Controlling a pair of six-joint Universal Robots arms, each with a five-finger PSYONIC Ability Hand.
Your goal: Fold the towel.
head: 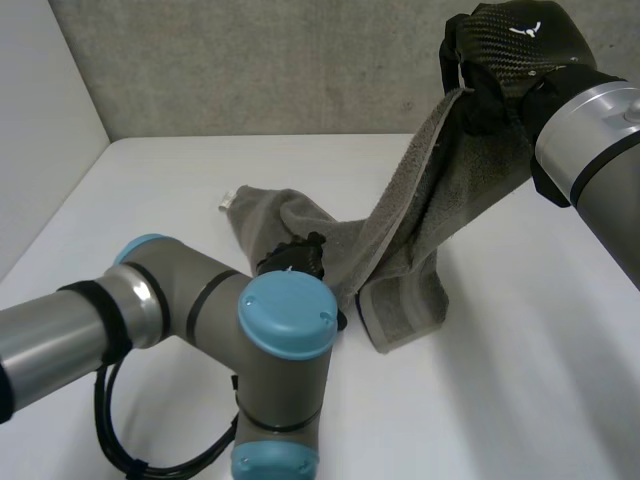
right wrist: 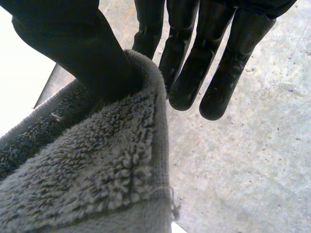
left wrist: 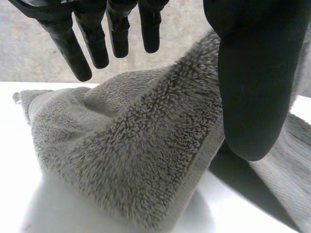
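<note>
White table (head: 530, 390), right hand (head: 505, 60) pinching raised towel (head: 410, 240)

No word or number could be read anywhere. On the back of the right hand (head: 510, 50) there was a small white mark (head: 525, 30), but it formed no clear letters. A small white tag (head: 224, 203) stuck out from the towel (head: 400, 240) corner beyond the left hand (head: 295, 255); any print on it was too small to read.
</note>
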